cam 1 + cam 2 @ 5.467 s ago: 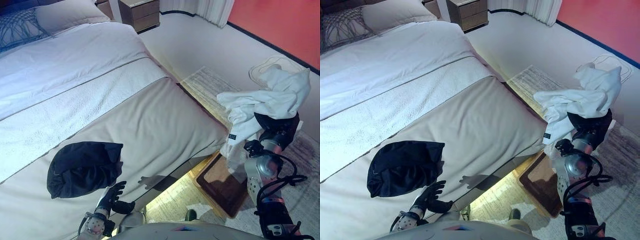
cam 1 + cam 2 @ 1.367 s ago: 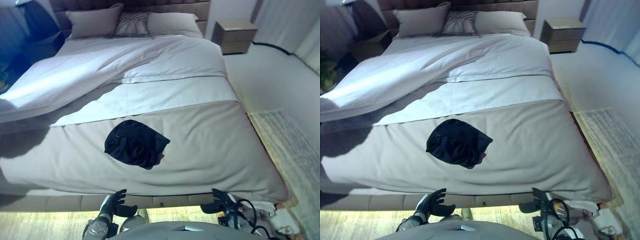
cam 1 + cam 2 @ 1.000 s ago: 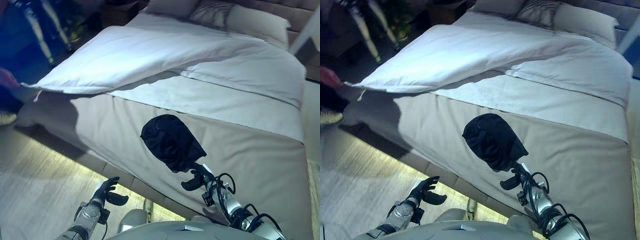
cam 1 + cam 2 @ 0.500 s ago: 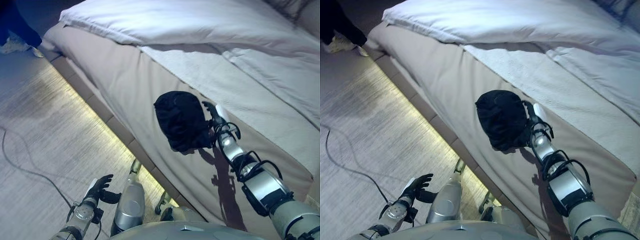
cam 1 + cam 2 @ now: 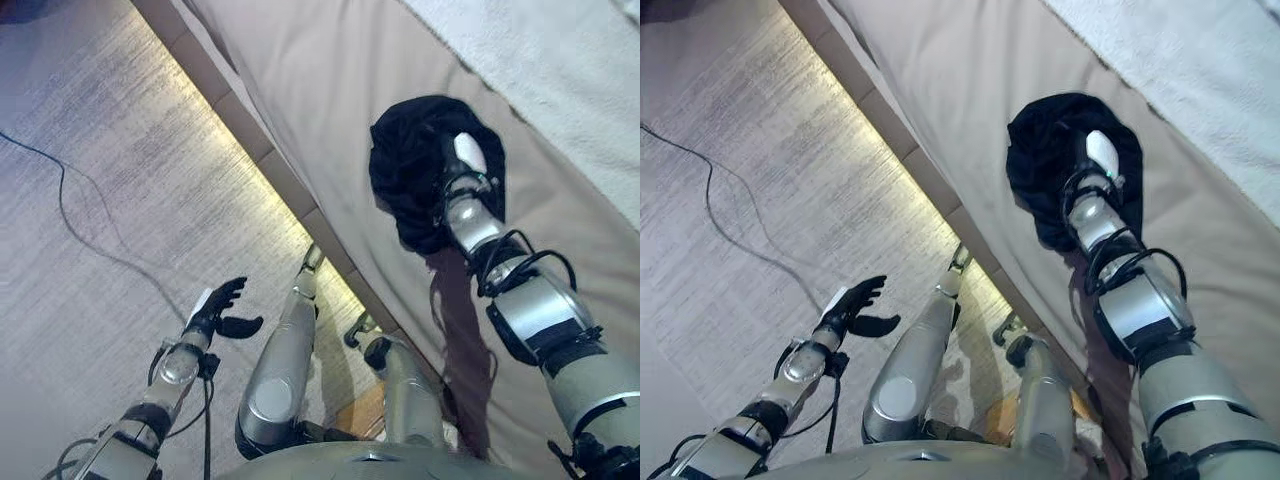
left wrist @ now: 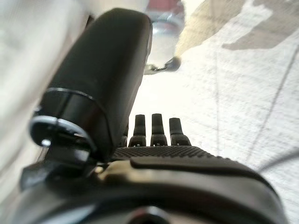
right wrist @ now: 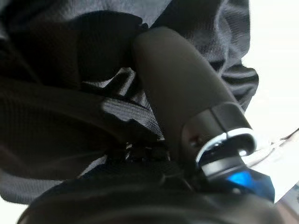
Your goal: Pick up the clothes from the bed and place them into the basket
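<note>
While outstretched, right hand (image 5: 462,172) on black garment (image 5: 410,175)

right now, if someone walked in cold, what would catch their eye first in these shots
The black garment bunched on the beige bed cover near the bed's edge stands out most, with the right hand reaching into it; its fingers are buried in the cloth. Next comes the left hand, hanging open over the pale carpet beside the bed, holding nothing. A glowing light strip runs along the bed's base.
</note>
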Tool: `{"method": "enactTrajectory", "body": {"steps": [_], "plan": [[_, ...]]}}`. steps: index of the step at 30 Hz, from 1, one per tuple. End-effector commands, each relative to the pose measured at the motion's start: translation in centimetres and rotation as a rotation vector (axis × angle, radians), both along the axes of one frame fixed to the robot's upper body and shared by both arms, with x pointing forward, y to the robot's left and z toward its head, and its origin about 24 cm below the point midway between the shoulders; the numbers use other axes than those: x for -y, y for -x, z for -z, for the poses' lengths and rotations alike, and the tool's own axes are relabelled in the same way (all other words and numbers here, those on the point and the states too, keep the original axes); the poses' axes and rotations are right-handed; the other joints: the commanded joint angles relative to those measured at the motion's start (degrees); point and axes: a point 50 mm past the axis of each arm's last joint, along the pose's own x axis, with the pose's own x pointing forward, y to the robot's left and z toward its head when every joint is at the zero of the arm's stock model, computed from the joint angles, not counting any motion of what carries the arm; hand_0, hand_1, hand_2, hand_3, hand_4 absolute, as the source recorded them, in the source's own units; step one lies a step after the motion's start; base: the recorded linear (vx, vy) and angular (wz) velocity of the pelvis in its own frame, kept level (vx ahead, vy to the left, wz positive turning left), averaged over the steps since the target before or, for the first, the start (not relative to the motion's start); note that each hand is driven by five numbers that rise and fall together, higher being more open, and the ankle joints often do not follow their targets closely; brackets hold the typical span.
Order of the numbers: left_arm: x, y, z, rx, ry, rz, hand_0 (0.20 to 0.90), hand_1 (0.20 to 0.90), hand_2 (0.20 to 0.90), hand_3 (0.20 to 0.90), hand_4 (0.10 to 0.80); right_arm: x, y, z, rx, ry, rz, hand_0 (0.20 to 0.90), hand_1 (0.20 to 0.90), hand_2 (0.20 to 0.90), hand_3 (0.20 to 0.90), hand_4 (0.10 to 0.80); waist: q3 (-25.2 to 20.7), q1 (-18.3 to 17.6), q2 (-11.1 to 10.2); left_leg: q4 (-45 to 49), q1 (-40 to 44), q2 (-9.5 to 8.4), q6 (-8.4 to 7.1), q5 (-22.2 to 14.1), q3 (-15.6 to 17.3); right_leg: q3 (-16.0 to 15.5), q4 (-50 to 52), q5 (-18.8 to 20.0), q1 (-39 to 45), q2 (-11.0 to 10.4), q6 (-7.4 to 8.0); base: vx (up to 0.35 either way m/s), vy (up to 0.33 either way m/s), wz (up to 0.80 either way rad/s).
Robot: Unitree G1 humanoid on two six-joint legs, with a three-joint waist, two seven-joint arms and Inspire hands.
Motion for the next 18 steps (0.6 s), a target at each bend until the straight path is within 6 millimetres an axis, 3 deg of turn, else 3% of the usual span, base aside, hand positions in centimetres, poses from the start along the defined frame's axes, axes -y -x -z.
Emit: {"method": "enactTrajectory", "body": {"steps": [1,2,4,10,15,18], "plan": [[-0.8,1.1,-0.1,0.014,-0.012,-0.02,0.9,0.9,0.9,0.9,0.8,2.5,1.7,4.1,-0.222,-0.006,0.061,0.9,0.9,0.9,0.9,0.8,1.4,1.0,2.6,6.5,-3.1,-2.43,5.52,-5.3,2.6,-0.2,-6.4,12.5,-1.8,-0.1,0.67,-0.029,0.014,-0.05],[-1.0,1.3,-0.1,0.012,-0.015,-0.028,0.9,0.9,0.9,0.9,0.8,2.6,1.8,4.1,-0.219,-0.011,0.073,0.9,0.9,0.9,0.9,0.8,1.4,0.9,2.7,6.3,-2.8,-2.28,5.32,-5.4,2.6,-0.2,-6.7,12.5,-1.5,0.0,0.71,0.0,0.0,0.0],[-1.1,1.2,-0.2,0.014,-0.023,-0.035,0.9,0.9,0.9,0.9,0.8,2.9,1.7,3.8,-0.205,-0.022,0.08,0.3,0.3,0.3,0.2,0.1,1.4,0.6,2.6,5.8,-2.1,-2.11,5.13,-5.5,2.9,-0.2,-7.6,12.6,-0.4,0.4,0.78,0.0,0.0,0.0],[-0.9,0.4,-1.0,0.034,-0.021,-0.029,0.9,0.9,0.9,0.9,0.8,4.1,1.9,2.8,-0.087,-0.122,0.143,0.3,0.3,0.3,0.2,0.1,0.3,-0.1,2.0,3.8,2.2,-1.73,4.29,-6.2,3.6,-0.3,-12.4,13.1,5.1,1.5,1.03,-0.014,-0.022,0.01],[-1.0,0.4,-1.2,0.042,-0.044,-0.018,0.9,0.9,0.9,0.9,0.8,6.5,2.9,3.0,-0.026,-0.222,0.298,0.3,0.3,0.3,0.2,0.1,-2.3,-0.7,0.8,-0.2,6.7,-0.77,4.0,-5.0,5.2,-0.4,-18.7,15.1,11.1,2.6,1.24,-0.031,-0.036,-0.06],[-0.8,1.5,-0.1,0.003,-0.054,-0.02,0.9,0.9,0.9,0.9,0.8,8.3,4.1,3.6,0.038,-0.333,0.392,0.3,0.3,0.3,0.2,0.1,-4.9,-1.9,0.5,-4.3,11.2,0.31,3.61,-4.9,6.7,1.1,-22.6,15.4,15.1,3.1,1.66,0.021,0.02,-0.05]]}}
